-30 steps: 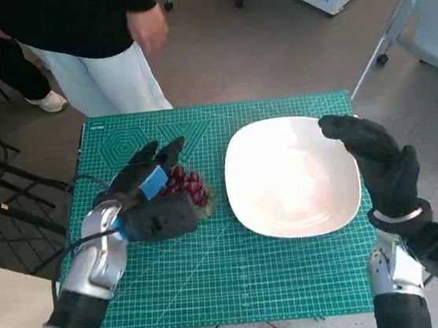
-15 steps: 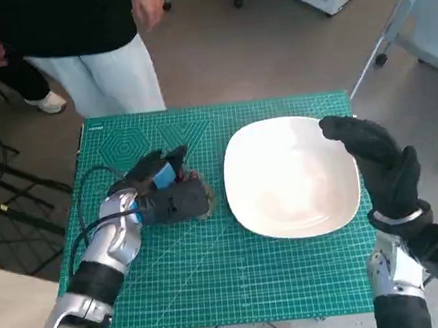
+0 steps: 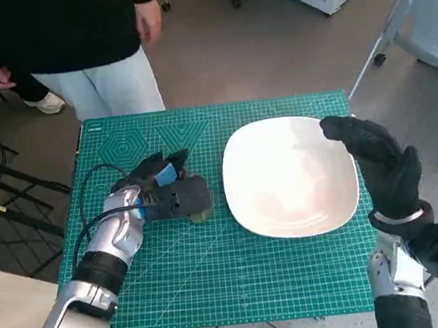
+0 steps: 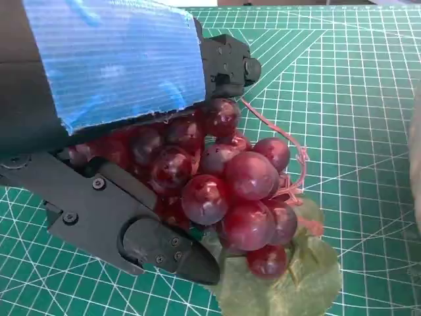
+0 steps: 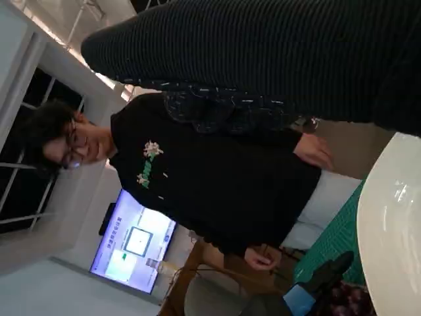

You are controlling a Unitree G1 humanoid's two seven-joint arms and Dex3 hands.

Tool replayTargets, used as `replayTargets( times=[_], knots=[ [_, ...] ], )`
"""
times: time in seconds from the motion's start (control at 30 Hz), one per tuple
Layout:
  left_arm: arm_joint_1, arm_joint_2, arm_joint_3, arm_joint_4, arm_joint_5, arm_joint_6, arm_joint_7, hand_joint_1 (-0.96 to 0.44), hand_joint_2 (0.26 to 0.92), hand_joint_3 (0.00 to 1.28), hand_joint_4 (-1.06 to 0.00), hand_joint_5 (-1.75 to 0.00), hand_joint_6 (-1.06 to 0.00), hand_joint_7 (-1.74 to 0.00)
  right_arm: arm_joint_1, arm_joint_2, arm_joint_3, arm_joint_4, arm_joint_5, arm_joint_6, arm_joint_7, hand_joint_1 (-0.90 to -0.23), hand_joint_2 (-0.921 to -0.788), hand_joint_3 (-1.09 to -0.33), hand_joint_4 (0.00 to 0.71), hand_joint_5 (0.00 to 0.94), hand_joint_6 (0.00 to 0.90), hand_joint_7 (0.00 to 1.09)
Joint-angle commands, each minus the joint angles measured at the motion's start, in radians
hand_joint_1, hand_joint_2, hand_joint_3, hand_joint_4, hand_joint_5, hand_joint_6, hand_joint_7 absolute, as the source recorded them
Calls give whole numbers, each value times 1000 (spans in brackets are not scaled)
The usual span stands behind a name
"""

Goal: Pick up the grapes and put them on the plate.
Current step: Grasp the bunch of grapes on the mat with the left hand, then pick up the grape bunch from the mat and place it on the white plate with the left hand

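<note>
While the left hand (image 3: 158,188) lies low on the green cutting mat (image 3: 217,283), its black fingers (image 4: 131,230) close around a bunch of dark red grapes (image 4: 223,178). Seen from the wrist camera, the grapes sit pressed between the fingers and the blue-taped back of the hand, with a pale green leaf (image 4: 296,276) under the bunch resting on the mat. A white plate (image 3: 290,176) lies on the mat just beside that hand, toward the robot's right. The gloved right hand (image 3: 377,162) hovers over the plate's far edge, fingers loosely spread, holding nothing. A person in a black top (image 3: 53,24) stands beyond the table.
</note>
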Motion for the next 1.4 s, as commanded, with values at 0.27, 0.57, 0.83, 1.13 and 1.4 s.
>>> replayTargets(
  times=[0.27,0.57,0.83,1.13,1.4],
  knots=[
    [-12,-18,-27,77,-16,-6,11,-343,710,2,-44,-11,-228,-31,9,-6,1,17,-4,6,3,-531,-921,-592,175,0,63,227],
    [-27,-23,-31,113,-22,-33,35,-292,715,2,-126,-18,-309,-41,3,-10,0,20,1,10,11,-530,-921,-592,173,0,64,222],
    [-15,-17,-66,107,22,-58,141,55,866,40,-644,-869,-592,-478,-1,-13,-1,28,4,4,19,-527,-921,-592,173,0,66,218],
    [14,-1,-110,56,72,-54,237,3,919,101,-633,-1273,-604,-1108,-10,-15,-5,43,3,-3,21,-527,-921,-591,173,0,68,213],
    [20,8,-97,26,52,-52,213,1,920,133,-622,-1251,-541,-1236,-17,-15,-5,49,-1,-9,18,-528,-921,-589,174,1,71,209]
  ],
)
